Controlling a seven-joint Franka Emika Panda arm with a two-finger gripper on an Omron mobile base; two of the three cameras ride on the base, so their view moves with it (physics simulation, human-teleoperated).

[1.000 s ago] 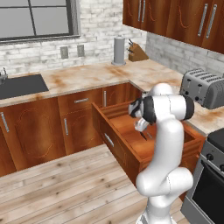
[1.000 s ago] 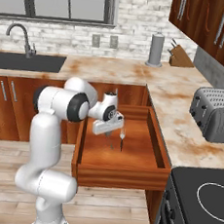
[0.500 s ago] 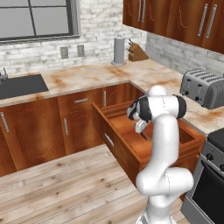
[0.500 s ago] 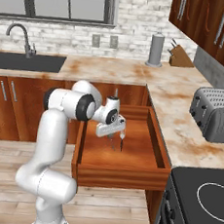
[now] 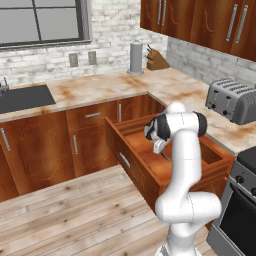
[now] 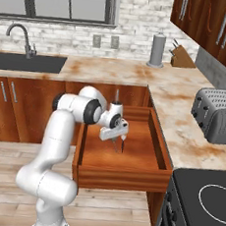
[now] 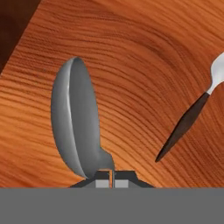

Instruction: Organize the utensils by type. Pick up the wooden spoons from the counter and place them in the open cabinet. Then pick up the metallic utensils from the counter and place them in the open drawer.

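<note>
My gripper (image 7: 109, 177) is shut on the handle of the small silver teaspoon (image 7: 76, 122), whose bowl points away from the hand just above the drawer's wooden floor. The fork (image 7: 183, 127), with its dark handle, lies on that floor to the right of the spoon. In the base views the gripper (image 6: 118, 142) (image 5: 162, 152) hangs inside the open drawer (image 6: 123, 173) (image 5: 135, 160), which juts out below the marbled counter (image 6: 177, 87). The wooden spoons and the open cabinet are out of view.
A toaster (image 6: 221, 116) stands on the counter to the right, with a stove top (image 6: 204, 198) in front of it. A sink (image 6: 26, 61) lies at the left. A paper-towel roll (image 6: 157, 50) and a knife block (image 6: 182, 60) stand at the back.
The arm's elbow has swung a little and the gripper has sunk slightly lower into the drawer, still shut on the teaspoon. The fork has not moved.
</note>
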